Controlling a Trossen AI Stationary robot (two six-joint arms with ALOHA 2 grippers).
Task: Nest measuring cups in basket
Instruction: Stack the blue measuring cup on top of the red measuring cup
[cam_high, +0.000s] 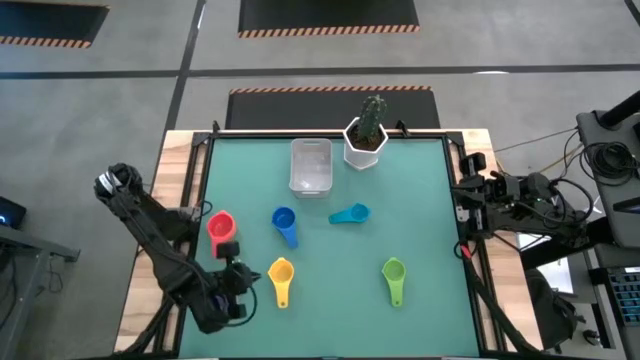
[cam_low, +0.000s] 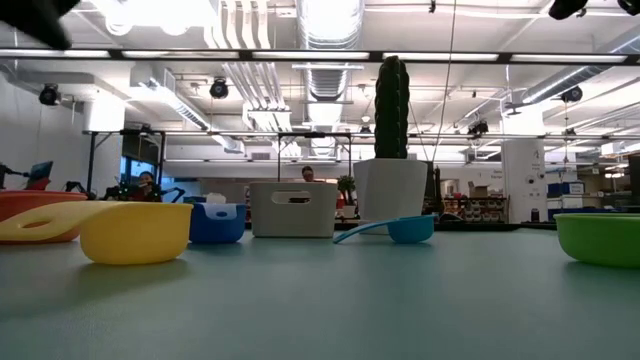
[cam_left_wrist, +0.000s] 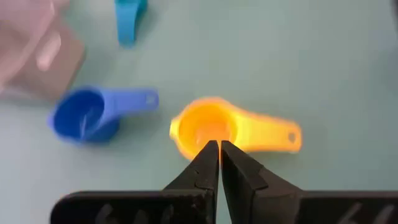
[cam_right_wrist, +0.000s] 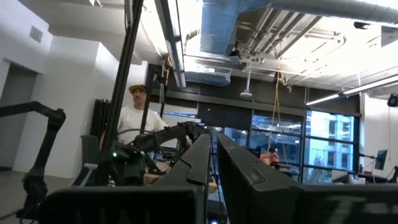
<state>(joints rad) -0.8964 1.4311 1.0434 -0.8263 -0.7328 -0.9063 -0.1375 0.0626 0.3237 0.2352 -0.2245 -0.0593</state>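
Several measuring cups lie bowl-up on the teal table: red (cam_high: 220, 224), blue (cam_high: 284, 225), teal (cam_high: 350, 214), yellow (cam_high: 281, 278) and green (cam_high: 394, 276). I see no orange or purple cup. The clear basket (cam_high: 311, 166) stands near the far edge, with nothing showing inside it. My left gripper (cam_high: 245, 275) hovers shut just left of the yellow cup (cam_left_wrist: 211, 127); in its wrist view its tips (cam_left_wrist: 219, 146) show over the bowl. It does not show beside the yellow cup (cam_low: 120, 230) in the low view. My right gripper (cam_high: 465, 197) waits shut at the table's right edge.
A white hexagonal pot with a cactus (cam_high: 365, 140) stands right of the basket at the far edge. The blue cup (cam_left_wrist: 84, 115) lies just beyond the yellow one, toward the basket (cam_left_wrist: 34, 53). Bare table lies between the cups. A person (cam_right_wrist: 138, 121) shows in the room.
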